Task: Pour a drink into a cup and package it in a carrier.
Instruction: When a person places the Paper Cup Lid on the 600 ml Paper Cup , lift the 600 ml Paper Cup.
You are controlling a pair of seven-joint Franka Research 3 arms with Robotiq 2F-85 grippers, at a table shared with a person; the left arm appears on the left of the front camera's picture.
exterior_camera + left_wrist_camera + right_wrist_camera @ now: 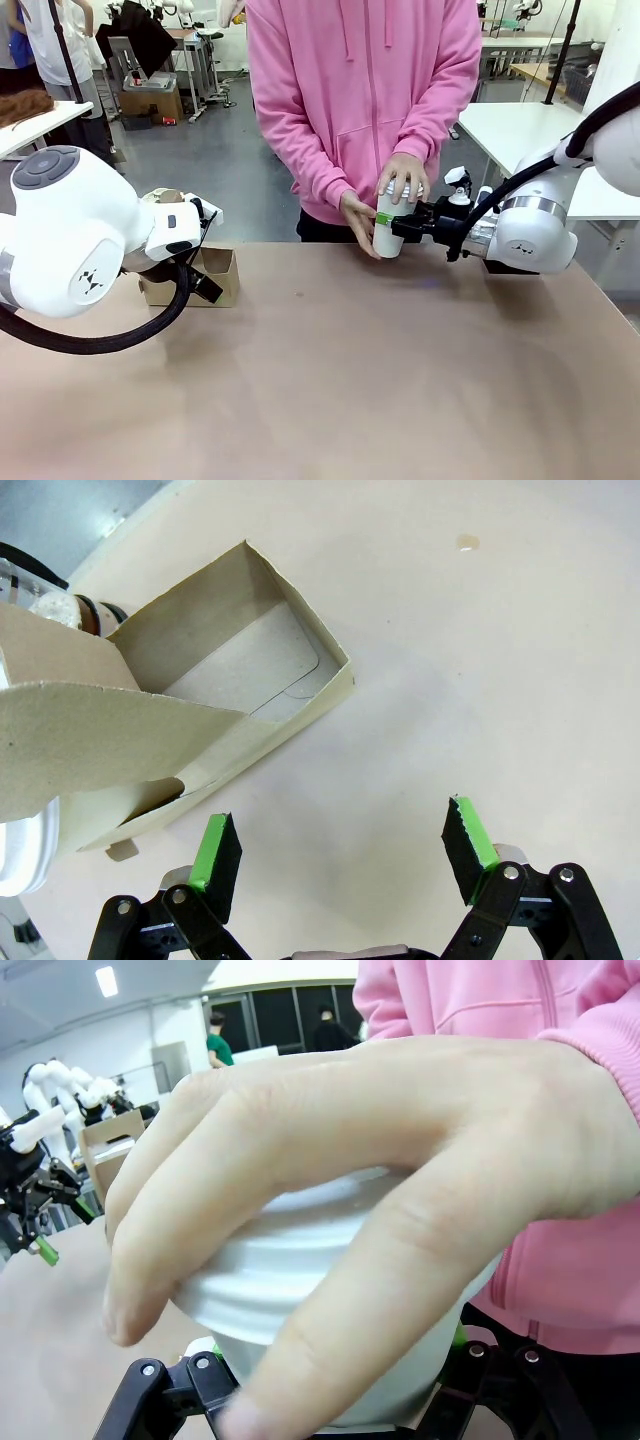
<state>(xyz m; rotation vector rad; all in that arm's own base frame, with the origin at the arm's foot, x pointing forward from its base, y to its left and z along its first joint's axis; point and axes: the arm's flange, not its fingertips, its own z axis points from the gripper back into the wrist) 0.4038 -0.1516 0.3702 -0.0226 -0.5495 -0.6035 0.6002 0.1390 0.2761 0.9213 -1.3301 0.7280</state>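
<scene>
At the far edge of the table point(330, 380), our right gripper point(390, 222) has its jaws closed on the upright cup point(387, 246). One hand point(403, 177) of the person lies over the lid, and the other hand point(360, 218) touches the side of the cup. Our left gripper point(340, 845) hangs with jaws wide apart over bare table, just beside the carrier point(240, 670) but not touching it, and between the carrier at the far left and the cup we see broad free tabletop.
</scene>
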